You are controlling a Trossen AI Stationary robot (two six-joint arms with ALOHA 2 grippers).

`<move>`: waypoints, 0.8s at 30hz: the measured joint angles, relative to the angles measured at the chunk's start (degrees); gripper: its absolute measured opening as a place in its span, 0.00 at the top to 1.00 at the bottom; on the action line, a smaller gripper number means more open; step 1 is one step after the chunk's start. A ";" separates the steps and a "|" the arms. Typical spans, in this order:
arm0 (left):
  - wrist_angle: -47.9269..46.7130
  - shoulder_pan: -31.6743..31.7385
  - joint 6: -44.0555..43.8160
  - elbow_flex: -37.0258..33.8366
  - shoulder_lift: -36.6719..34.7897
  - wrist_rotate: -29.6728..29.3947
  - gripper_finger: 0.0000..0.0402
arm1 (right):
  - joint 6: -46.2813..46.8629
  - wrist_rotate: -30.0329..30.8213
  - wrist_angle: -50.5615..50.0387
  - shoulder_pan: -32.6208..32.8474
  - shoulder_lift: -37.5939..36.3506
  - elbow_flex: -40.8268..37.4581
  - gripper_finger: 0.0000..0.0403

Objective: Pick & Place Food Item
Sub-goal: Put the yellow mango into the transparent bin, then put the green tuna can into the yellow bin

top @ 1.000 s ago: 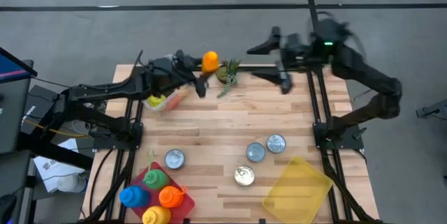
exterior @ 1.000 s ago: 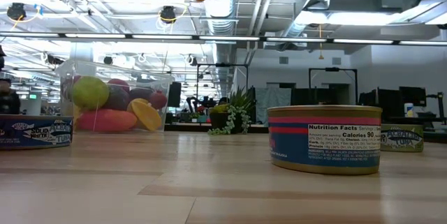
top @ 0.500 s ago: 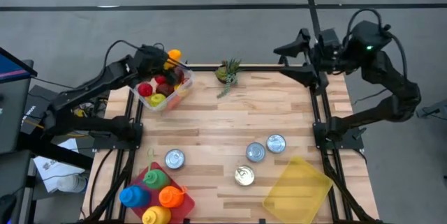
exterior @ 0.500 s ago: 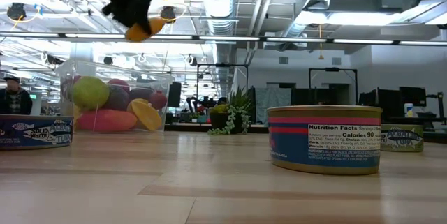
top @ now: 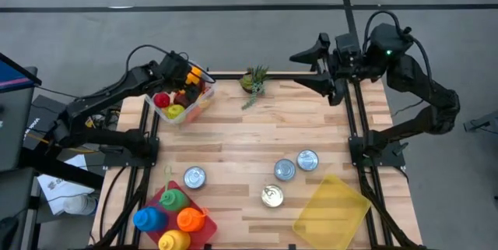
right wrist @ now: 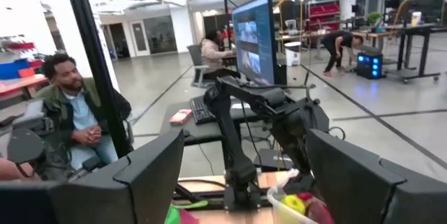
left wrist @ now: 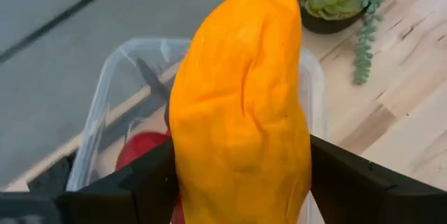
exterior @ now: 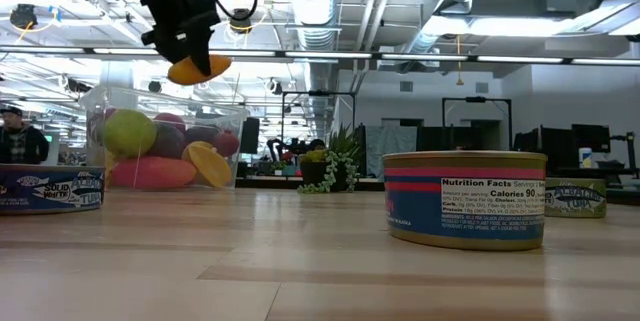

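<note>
Fingers of my left tool (left wrist: 241, 182) are clamped on a creased, oblong orange food item, holding it above the clear plastic bin (top: 184, 98) of fruit at the upper left of the high view. My right tool (top: 317, 67) hangs with its fingers spread and empty over the surface's (top: 257, 141) far edge, upper right in that view. Low view shows a round can (exterior: 465, 199) whose label reads "Nutrition Facts" and "Calories 90".

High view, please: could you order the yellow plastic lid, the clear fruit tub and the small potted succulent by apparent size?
1. Yellow plastic lid, largest.
2. Clear fruit tub, partly hidden by the left arm.
3. Small potted succulent, smallest.
</note>
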 joint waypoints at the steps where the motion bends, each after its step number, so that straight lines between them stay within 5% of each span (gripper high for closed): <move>1: -0.63 0.00 -0.91 0.00 0.05 -0.01 0.32 | 0.02 -0.02 -0.61 -0.25 -0.23 0.00 0.28; 7: -2.11 -0.09 -3.16 -1.21 1.10 0.31 0.30 | -0.09 -0.06 -7.64 -1.34 -1.34 0.02 0.28; 14: -1.26 -0.25 -8.71 -2.37 2.01 8.98 0.23 | 0.44 -0.25 -16.54 -4.23 -2.39 0.02 0.28; 18: 1.54 -0.82 -11.86 0.91 -0.36 15.27 0.19 | 1.02 0.53 -31.21 -5.93 -2.55 0.04 0.28; 24: 16.00 -3.88 -14.53 4.93 -6.38 20.12 0.18 | 4.88 9.71 -52.38 -2.23 -0.30 -6.20 0.28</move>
